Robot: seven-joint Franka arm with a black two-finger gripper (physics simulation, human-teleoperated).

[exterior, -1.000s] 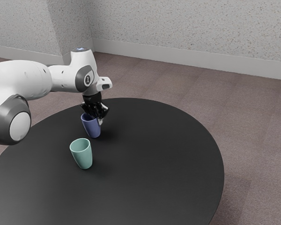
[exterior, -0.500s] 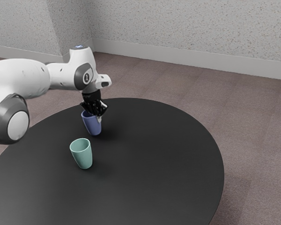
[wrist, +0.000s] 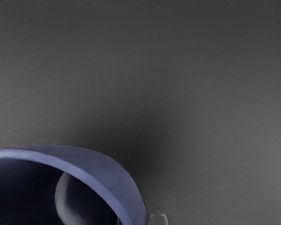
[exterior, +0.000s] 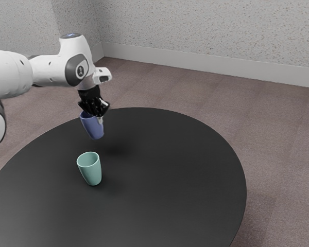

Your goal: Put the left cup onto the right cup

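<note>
From the exterior view's left the white seven-joint arm [exterior: 38, 72] reaches in over the round black table [exterior: 185, 175], and its black two-finger gripper [exterior: 95, 115] is clenched on the rim of the dark blue plastic cup [exterior: 92, 128], one finger inside the mouth and one outside. A second ago this cup sat low at the table's surface; since then the hand has risen and drawn back toward the exterior view's left, so the cup now hangs clear of the table, slightly tilted, with its shadow lying apart from it on the dark top. In the wrist view the blue rim [wrist: 91, 171] curves just under the hand, with bare table [wrist: 187, 84] beyond it. The pale green tumbler [exterior: 89, 168] stands upright and untouched on the table, nearer the camera than the held cup and well below it. By my reading the pick-up is done and the carry has begun: what remains is bringing the blue cup above the green one's mouth, levelling it, and lowering it on.
</note>
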